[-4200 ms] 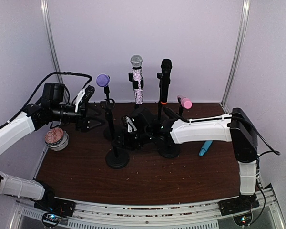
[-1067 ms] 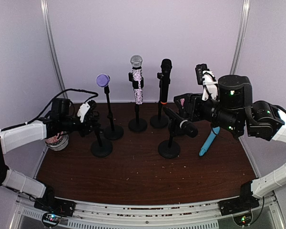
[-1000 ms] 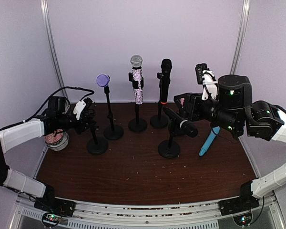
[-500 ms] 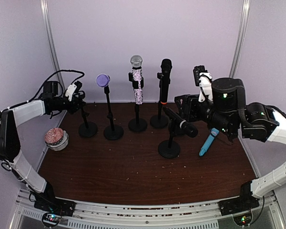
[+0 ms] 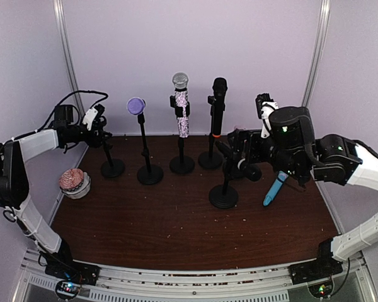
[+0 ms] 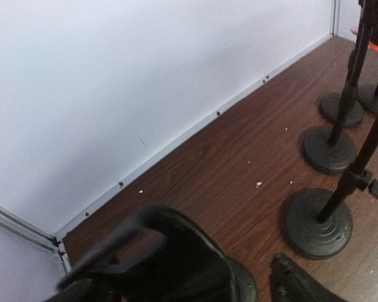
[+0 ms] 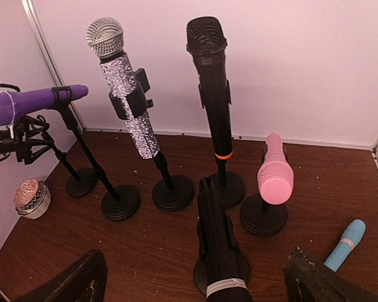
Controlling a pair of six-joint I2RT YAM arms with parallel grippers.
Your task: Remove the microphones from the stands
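- A dark wooden table [image 5: 176, 233] fills the floor of a white-walled booth.
- The right arm [image 5: 340, 160] reaches in from the right side toward the middle of the table. The left arm [image 5: 34, 143] stretches to the far left back corner.
- The right gripper [image 7: 195, 258] is spread wide. In its wrist view, one dark finger sits at each bottom corner.
- The front black microphone [image 7: 215, 242] is still clipped in the front stand [image 5: 223, 196], tilted with its head toward the right gripper. It lies between the two spread fingers, and neither finger touches it.
- The left gripper [image 6: 264, 277] is by the top of an empty stand [image 5: 112, 167] at the left end of the back row. Its fingers are blurred. The stand's black clip sits in the gap between them.
- To the right of the empty stand, the back row holds four microphones, each on its own stand:
  - a purple microphone [image 5: 136, 105]
  - a glittery silver microphone [image 5: 181, 107]
  - a tall black microphone [image 5: 218, 107] with an orange ring
  - a short pink microphone [image 7: 275, 171]
- A blue microphone [image 5: 274, 189] lies flat on the table, just right of the front stand.
- A small white cup [image 5: 79, 190] stands near the left wall, with a pinkish mesh ball in it.
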